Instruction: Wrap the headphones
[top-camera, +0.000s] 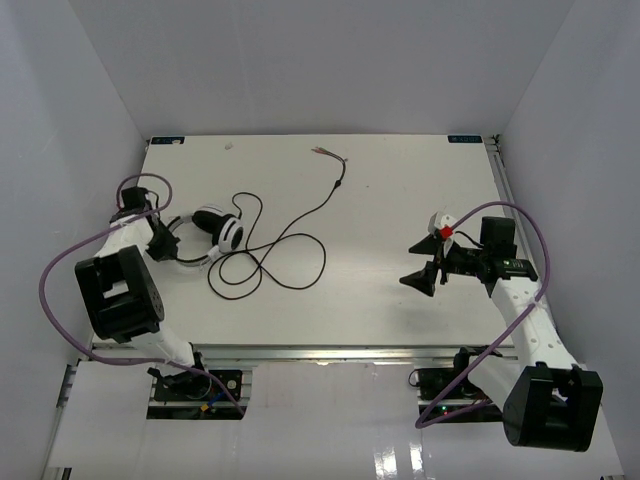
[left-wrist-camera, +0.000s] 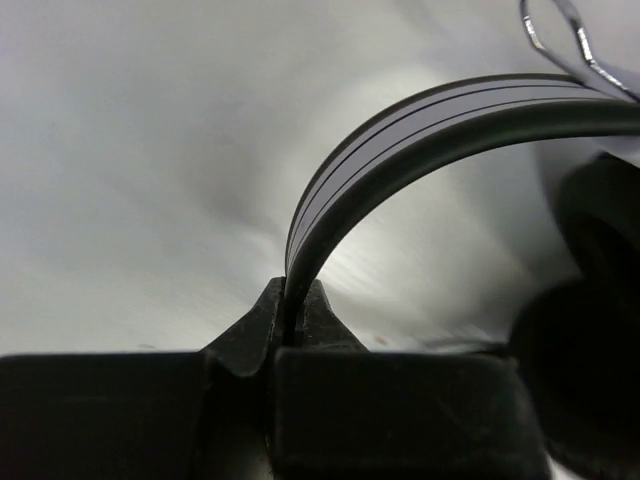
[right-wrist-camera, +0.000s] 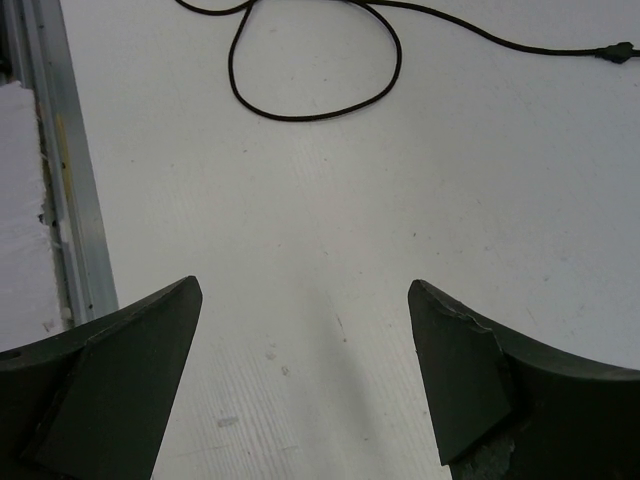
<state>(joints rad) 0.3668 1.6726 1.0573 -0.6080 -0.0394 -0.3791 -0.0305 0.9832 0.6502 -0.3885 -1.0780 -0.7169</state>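
Headphones (top-camera: 222, 231): one, at the left.
Cord (top-camera: 300, 232): one, looping rightward.
Left gripper (left-wrist-camera: 297, 303): pinching the headband (left-wrist-camera: 420, 125).
Right gripper (right-wrist-camera: 305, 330): spread, well right of headphones.

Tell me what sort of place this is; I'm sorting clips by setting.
Likely a robotics lab test cell: a white table boxed in by white walls, with the left arm and right arm mounted along a metal rail.

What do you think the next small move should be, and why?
Probably lift the left gripper slightly: it is shut on the headband of the headphones, the cord lies loose on the table, and the right gripper hangs open, apart from it.
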